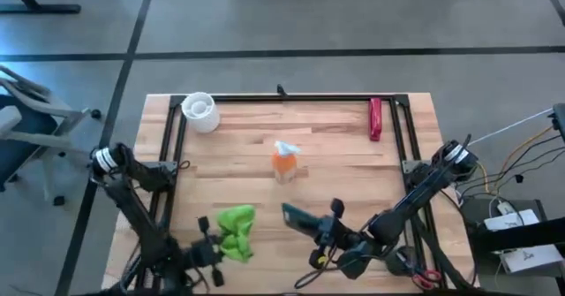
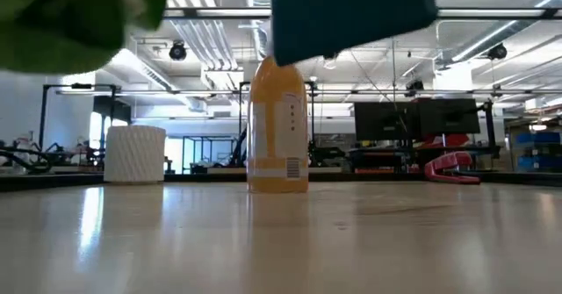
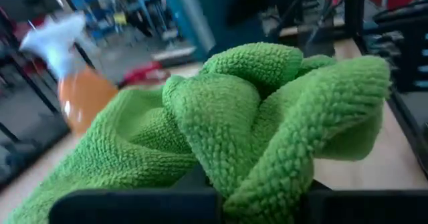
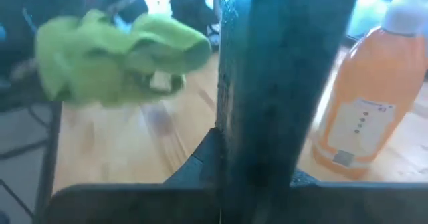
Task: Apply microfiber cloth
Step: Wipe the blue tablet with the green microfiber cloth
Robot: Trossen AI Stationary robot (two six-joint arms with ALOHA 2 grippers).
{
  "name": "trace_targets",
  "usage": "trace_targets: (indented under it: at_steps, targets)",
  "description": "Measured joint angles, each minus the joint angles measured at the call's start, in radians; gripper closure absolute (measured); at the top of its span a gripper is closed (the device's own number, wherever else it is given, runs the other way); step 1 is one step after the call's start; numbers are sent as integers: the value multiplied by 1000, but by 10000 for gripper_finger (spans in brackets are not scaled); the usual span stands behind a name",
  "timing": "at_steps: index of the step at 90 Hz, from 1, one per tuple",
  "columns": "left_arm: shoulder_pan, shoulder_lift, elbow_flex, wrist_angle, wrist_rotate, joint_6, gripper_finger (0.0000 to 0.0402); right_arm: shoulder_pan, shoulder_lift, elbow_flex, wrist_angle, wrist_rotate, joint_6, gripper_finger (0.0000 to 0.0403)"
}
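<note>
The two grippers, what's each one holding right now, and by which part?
The left gripper holds the microfiber cloth by one bunched edge. The right gripper clamps the dark slab by one end.

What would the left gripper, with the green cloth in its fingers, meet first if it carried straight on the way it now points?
Probably the dark slab held up by the right gripper. The left gripper holds the microfiber cloth facing it; the orange bottle stands off to one side. Depth is uncertain.

The high view is looking straight down on the table (image 1: 353,155). The low view is facing level across it. Both wrist views are sitting close, sharing the orange bottle (image 4: 364,110).
</note>
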Motion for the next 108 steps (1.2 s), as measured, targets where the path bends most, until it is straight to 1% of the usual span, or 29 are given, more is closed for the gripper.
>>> trace_targets:
  at_steps: [6,12,19,26,37,50,56,69,82,89,100,108]
  targets:
    - [54,32,-1,200,28,212,393,-11,-1,0,26,-5,0,401]
    - [111,65,-1,372,73,367,393,-20,-1,0,41,-7,0,401]
    - [175,103,-1,509,106,461,393,-27,-1,0,58,-6,2,401]
    - [233,134,1,567,120,495,393,-31,-1,0,75,-7,1,401]
    - [303,169,20,584,144,502,393,-34,-1,0,71,10,-2,401]
    - [356,200,63,585,272,511,393,-40,-1,-2,56,19,-3,399]
    - [366,211,101,585,310,551,393,-47,-1,-2,58,13,-2,398]
    - [369,229,189,584,314,677,393,-51,-1,-2,70,1,7,397]
    - [369,229,243,570,373,748,393,-46,-5,2,76,-4,16,396]
    - [366,220,246,541,355,767,393,-42,-5,2,77,-6,16,396]
    - [347,189,220,515,238,781,393,-35,-4,2,75,9,13,395]
    - [327,163,202,467,191,777,393,-29,-3,1,67,4,11,395]
